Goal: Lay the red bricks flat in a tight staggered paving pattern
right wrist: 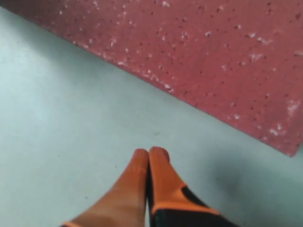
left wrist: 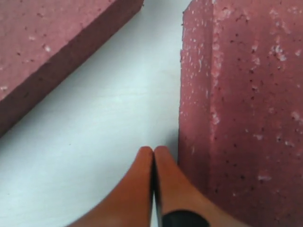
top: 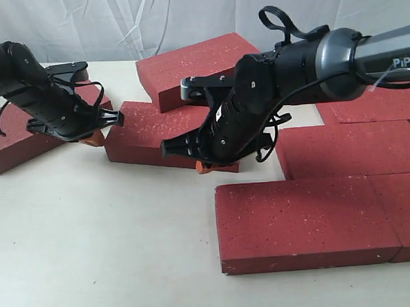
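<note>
While both arms reach low over the table (top: 93,255), I see the middle brick (top: 145,132) lying flat between them. The left gripper (left wrist: 154,155), fingertips pressed together on nothing, sits just beside that brick's left end. The right gripper (right wrist: 149,155), likewise closed and empty, is near its front right corner, clear of the edge. A back brick (top: 193,65) lies behind the middle brick, and a left brick (top: 12,139) lies to its left. The paved bricks (top: 305,220) lie flat and touching to its right.
</note>
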